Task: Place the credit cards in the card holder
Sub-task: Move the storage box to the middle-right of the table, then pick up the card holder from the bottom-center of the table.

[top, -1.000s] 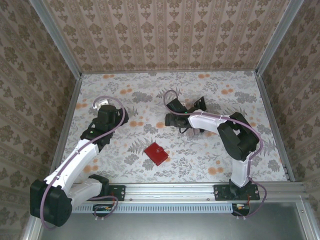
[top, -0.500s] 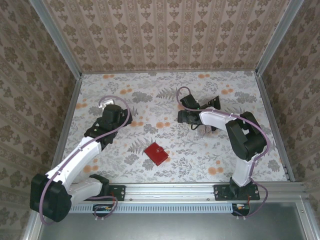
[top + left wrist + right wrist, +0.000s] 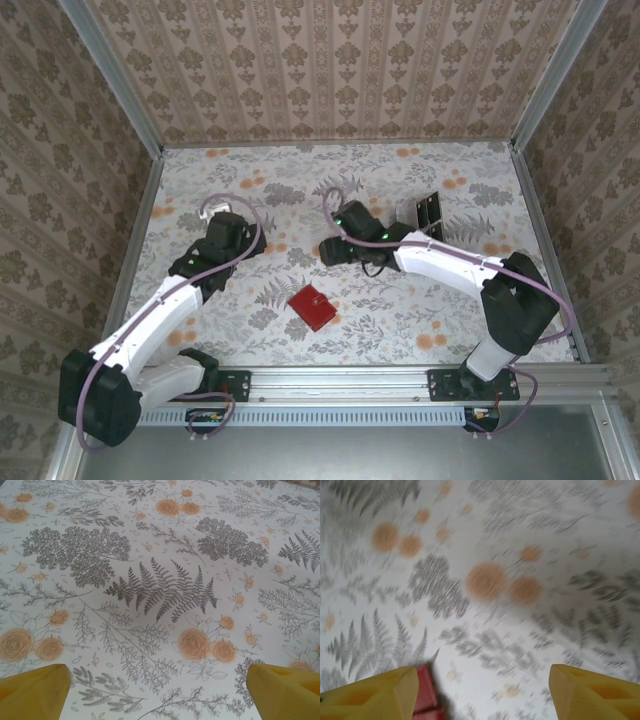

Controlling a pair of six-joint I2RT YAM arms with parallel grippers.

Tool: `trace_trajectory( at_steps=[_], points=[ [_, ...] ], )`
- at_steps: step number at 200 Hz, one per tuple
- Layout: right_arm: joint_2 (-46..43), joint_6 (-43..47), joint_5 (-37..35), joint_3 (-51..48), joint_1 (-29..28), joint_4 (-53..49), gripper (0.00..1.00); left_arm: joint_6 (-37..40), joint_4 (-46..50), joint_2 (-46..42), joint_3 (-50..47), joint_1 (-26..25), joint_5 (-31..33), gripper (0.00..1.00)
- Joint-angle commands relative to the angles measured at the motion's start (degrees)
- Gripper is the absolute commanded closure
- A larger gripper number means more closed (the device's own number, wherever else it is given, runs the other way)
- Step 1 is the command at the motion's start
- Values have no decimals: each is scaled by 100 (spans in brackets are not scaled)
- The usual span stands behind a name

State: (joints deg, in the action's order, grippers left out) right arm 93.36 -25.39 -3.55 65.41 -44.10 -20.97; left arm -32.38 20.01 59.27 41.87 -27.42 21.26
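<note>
The red card holder [image 3: 313, 307] lies shut on the floral tablecloth, near the front middle. In the right wrist view its edge [image 3: 425, 694] shows beside the left yellow finger [image 3: 380, 695], blurred by motion. My right gripper [image 3: 336, 251] hovers just behind and to the right of the holder. It is open [image 3: 482, 695], with bare cloth between its fingers. My left gripper [image 3: 238, 238] stays at the left of the holder, apart from it. It is open [image 3: 159, 692] over the cloth and holds nothing. The pale credit cards are hidden.
A clear rack with black panels [image 3: 427, 212] stands at the back right, behind the right forearm. Patterned walls and a metal frame [image 3: 533, 225] enclose the table. The arm bases sit on the front rail [image 3: 340, 382].
The right arm has swung left and forward, away from the rack and closer to the red holder. The rack now stands partly uncovered. The left arm has barely moved.
</note>
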Motion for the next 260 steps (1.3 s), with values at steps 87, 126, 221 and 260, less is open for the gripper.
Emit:
trace_trajectory(
  at_steps=[87,126,221,260],
  points=[
    [933,262,-1352,404,-1638,-1304,44,-195,904,-582,-353,252,-460,0],
    [1216,285,-1412,653,-1751,-1313,44,-260,943,-641,-457,377,-545,0],
    [1738,325,-1372,919,-1751,-1274,45,-268,905,-687,-558,517,-645,0],
    [1911,298,-1451,871,-1684,-1299,55,-260,821,-669,-575,554,-714,0]
  ],
)
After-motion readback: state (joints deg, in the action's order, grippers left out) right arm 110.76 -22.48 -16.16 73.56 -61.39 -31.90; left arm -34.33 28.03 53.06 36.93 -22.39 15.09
